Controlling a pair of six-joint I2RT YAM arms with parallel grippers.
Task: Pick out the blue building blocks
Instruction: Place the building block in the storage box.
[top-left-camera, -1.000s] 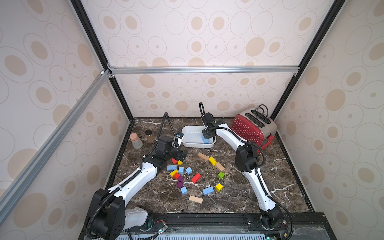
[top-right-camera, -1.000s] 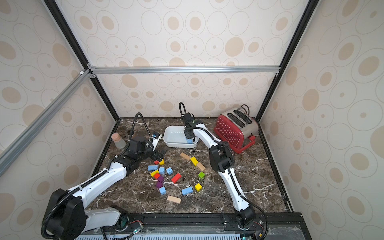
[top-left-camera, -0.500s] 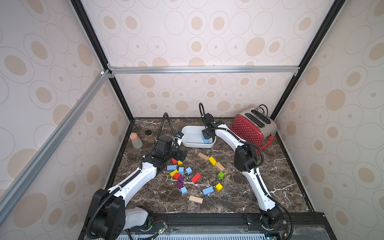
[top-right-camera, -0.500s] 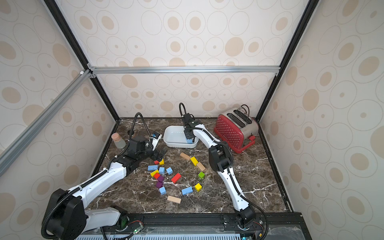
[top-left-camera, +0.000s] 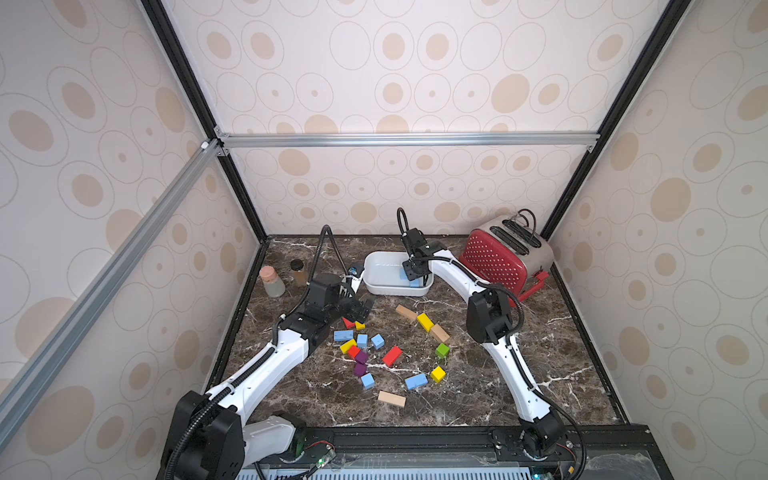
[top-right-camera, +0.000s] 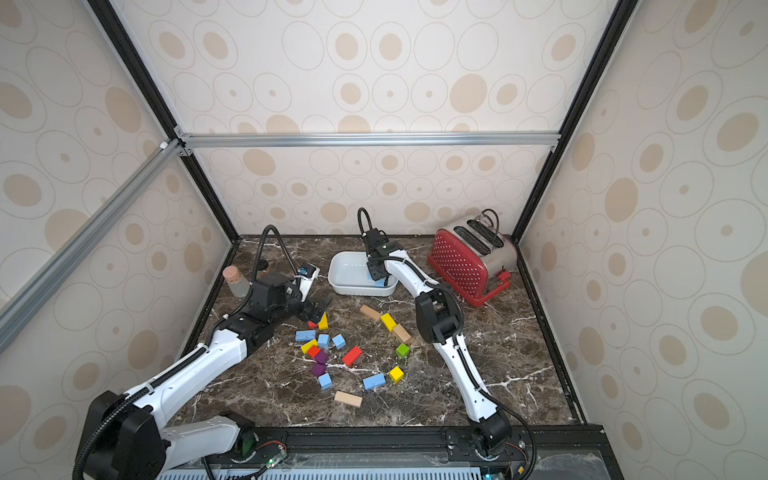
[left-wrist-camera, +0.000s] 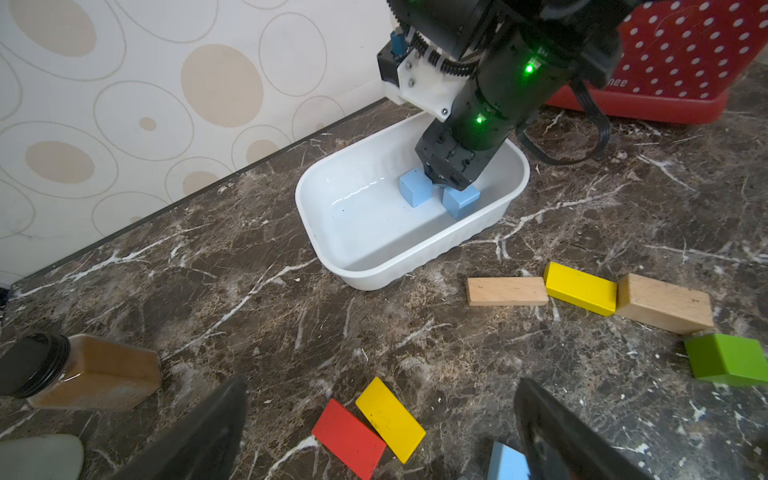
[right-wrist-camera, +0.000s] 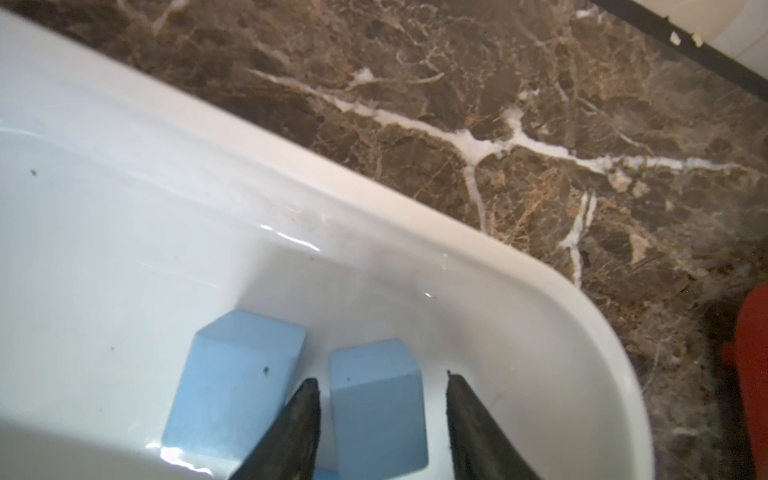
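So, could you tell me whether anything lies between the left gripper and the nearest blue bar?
Yes: a red block and a yellow block lie between the left gripper and the blue bar, close beside it; nothing covers the bar.

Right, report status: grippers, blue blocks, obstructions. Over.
Left gripper open, empty. Right gripper open, straddling a blue cube inside the white tray, second cube beside it. Five blue blocks loose on table among other-coloured blocks.

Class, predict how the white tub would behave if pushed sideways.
The white tub looks thin-walled and holds few blue blocks, so probably light. Low and wide on the polished marble tabletop, it would likely slide, not tip.
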